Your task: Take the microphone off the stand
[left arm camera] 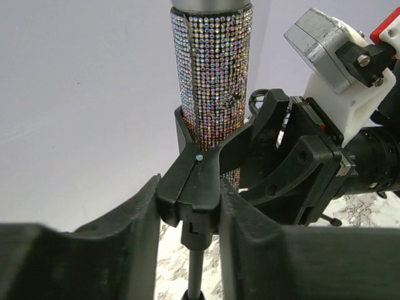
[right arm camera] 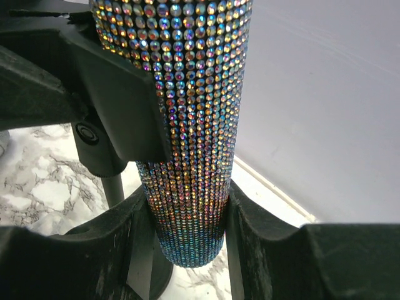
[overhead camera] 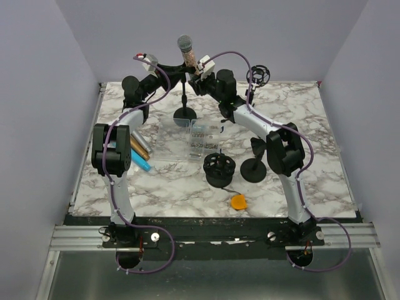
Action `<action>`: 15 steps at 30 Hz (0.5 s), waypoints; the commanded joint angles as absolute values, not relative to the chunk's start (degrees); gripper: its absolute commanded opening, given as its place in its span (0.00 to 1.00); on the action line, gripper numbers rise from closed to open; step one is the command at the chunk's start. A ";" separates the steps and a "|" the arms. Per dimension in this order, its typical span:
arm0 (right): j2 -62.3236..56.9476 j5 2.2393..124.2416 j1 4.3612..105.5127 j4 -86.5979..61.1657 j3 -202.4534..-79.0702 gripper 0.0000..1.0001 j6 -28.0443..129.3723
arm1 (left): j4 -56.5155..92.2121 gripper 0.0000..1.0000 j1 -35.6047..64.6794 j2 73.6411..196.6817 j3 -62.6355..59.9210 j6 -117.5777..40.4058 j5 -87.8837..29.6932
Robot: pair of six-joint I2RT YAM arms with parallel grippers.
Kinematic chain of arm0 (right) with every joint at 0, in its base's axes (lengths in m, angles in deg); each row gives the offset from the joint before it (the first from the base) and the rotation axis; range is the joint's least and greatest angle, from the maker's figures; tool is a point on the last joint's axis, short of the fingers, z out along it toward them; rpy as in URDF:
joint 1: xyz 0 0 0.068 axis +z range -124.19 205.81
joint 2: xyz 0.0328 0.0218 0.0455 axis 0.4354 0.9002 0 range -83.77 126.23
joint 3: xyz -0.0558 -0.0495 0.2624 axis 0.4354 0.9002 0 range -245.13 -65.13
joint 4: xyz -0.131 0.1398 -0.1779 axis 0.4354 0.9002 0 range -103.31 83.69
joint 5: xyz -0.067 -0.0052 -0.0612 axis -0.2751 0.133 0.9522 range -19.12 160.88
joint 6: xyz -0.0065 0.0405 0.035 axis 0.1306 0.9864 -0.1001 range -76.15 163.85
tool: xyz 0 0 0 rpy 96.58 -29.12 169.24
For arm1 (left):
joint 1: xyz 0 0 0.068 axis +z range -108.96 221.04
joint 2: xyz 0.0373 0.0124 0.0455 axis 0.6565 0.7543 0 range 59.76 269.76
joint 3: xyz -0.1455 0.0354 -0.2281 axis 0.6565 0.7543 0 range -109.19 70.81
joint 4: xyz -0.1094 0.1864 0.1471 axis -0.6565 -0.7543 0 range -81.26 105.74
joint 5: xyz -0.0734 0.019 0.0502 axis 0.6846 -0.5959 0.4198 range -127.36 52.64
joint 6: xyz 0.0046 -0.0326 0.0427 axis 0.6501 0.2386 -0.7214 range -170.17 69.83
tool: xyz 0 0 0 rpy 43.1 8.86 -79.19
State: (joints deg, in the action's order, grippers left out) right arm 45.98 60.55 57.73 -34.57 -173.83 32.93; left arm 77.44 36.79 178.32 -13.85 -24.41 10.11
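At the far edge of the marble table (overhead camera: 300, 125), the left gripper (left arm camera: 187, 215) is clamped on the black clip (left arm camera: 195, 181) of the stand (overhead camera: 185, 100); the rhinestone microphone (right arm camera: 194, 125) sits head-up in that clip, its lower end pinched between the right gripper's (right arm camera: 187, 231) 2 fingers.

The place reads as a robotics lab test cell: a marble-patterned table (overhead camera: 312, 131) is boxed in by plain pale walls (overhead camera: 44, 94) on 3 sides, and 2 robot arms (overhead camera: 115, 156) with loose purple cables (overhead camera: 167, 84) are bolted to an aluminium rail (overhead camera: 212, 237) at its near edge.
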 commanded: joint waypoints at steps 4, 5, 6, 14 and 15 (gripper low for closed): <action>46.25 61.50 57.80 -37.31 -174.77 0.01 35.26 | 80.08 0.00 36.49 179.03 -13.53 -23.68 12.23; 46.02 62.73 57.78 -38.89 -173.96 0.01 35.74 | 80.33 0.00 36.55 178.94 -13.26 -23.18 12.94; 45.81 64.28 57.77 -40.36 -173.20 0.01 36.53 | 80.28 0.00 36.57 178.94 -13.13 -22.74 13.52; 43.24 70.53 57.67 -48.95 -168.21 0.01 40.13 | 78.25 0.00 36.72 179.11 -12.93 -21.04 14.34; 42.84 72.39 57.64 -49.40 -167.64 0.01 40.24 | 77.58 0.00 36.73 179.11 -13.14 -20.94 14.29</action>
